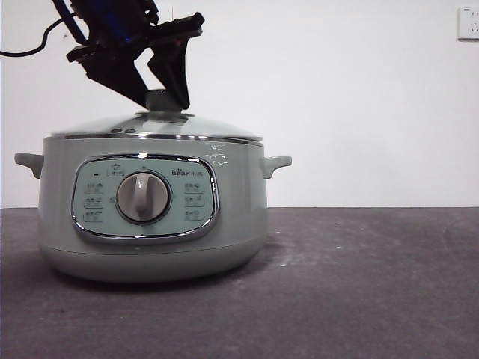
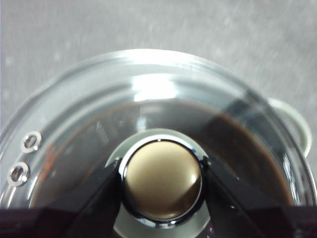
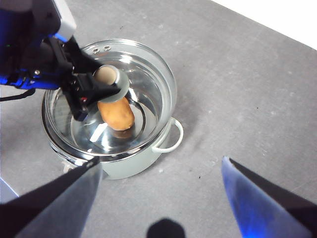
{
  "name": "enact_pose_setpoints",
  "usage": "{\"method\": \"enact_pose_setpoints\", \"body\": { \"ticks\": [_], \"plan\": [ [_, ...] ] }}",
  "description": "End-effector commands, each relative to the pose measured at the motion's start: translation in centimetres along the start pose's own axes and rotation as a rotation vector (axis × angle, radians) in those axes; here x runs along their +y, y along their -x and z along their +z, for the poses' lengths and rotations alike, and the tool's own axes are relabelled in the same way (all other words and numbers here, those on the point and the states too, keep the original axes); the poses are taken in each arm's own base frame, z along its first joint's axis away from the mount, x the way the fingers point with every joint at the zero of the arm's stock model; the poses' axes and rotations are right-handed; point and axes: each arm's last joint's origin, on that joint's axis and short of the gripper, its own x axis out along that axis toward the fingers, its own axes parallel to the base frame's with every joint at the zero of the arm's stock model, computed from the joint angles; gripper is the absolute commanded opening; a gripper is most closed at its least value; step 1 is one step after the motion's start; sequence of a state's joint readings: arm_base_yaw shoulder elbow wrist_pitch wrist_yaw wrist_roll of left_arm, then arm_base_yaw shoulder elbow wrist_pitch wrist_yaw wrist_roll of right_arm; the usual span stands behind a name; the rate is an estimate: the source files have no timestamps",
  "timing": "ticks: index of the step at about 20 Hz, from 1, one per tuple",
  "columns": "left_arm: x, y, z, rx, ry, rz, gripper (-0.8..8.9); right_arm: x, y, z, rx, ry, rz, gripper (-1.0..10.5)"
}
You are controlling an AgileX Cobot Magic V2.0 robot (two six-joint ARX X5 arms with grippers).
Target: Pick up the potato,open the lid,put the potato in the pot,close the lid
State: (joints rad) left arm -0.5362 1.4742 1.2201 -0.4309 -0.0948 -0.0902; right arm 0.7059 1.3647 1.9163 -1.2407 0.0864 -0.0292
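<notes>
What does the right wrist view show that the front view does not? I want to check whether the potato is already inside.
Only the right wrist view shows the orange-brown oval potato, lying inside the pot under the glass, and the right gripper, open, well away over the grey table. Only the front view shows the chrome-framed control panel with its round dial. Both show the pale sage-green pot, the round glass lid resting on it, and the left gripper closed on the lid's knob.

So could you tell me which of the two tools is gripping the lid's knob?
The left tool clamps the lid knob; the right tool hangs open, aside.
</notes>
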Motion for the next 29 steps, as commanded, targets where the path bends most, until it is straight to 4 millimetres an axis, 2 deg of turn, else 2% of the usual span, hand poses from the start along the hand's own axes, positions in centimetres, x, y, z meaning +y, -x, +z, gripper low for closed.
{"method": "enact_pose_setpoints", "body": {
  "ticks": [1, 8, 15, 16, 17, 18, 19, 20, 21, 24, 29],
  "plan": [
    [-0.1, 0.5, 0.6, -0.026, -0.004, -0.004, -0.09, -0.1, -0.1, 0.0, 0.000, -0.015, -0.005, 4.1],
    [-0.3, 0.5, 0.2, 0.022, 0.012, -0.079, -0.09, -0.1, -0.1, 0.0, -0.001, -0.017, -0.007, 4.1],
    [-0.2, 0.5, 0.0, 0.034, 0.013, -0.066, 0.01, -0.1, -0.1, 0.0, -0.001, -0.017, -0.007, 4.1],
    [-0.1, 0.5, 0.1, 0.032, 0.013, -0.065, 0.35, -0.1, -0.1, 0.0, -0.001, -0.017, -0.007, 4.1],
    [-0.1, 0.5, 0.1, 0.026, 0.014, -0.066, 1.31, -0.1, -0.1, 0.0, -0.001, -0.017, -0.007, 4.1],
    [-0.1, 0.5, 0.2, 0.016, 0.014, -0.067, 2.89, -0.1, -0.1, 0.0, -0.001, -0.017, -0.007, 4.1],
    [-0.1, 0.5, 0.3, 0.006, 0.011, -0.068, 4.00, -0.1, -0.1, 0.0, -0.001, -0.017, -0.007, 4.1],
    [-0.2, 0.5, 0.5, -0.012, 0.013, -0.070, 4.41, -0.1, -0.1, 0.0, -0.001, -0.017, -0.007, 4.1],
    [-0.2, 0.7, 0.7, -0.025, 0.013, -0.071, 4.40, -0.1, -0.1, 0.0, -0.001, -0.017, -0.007, 4.1],
    [-0.1, 2.2, 1.5, -0.077, 0.016, -0.078, 4.40, -0.1, -0.1, 0.0, 0.003, -0.016, -0.004, 4.1],
    [-0.1, 8.5, 2.1, -0.189, 0.012, -0.108, 4.36, -0.1, -0.2, -0.7, 0.066, -0.012, -0.006, 4.0]
  ]
}}
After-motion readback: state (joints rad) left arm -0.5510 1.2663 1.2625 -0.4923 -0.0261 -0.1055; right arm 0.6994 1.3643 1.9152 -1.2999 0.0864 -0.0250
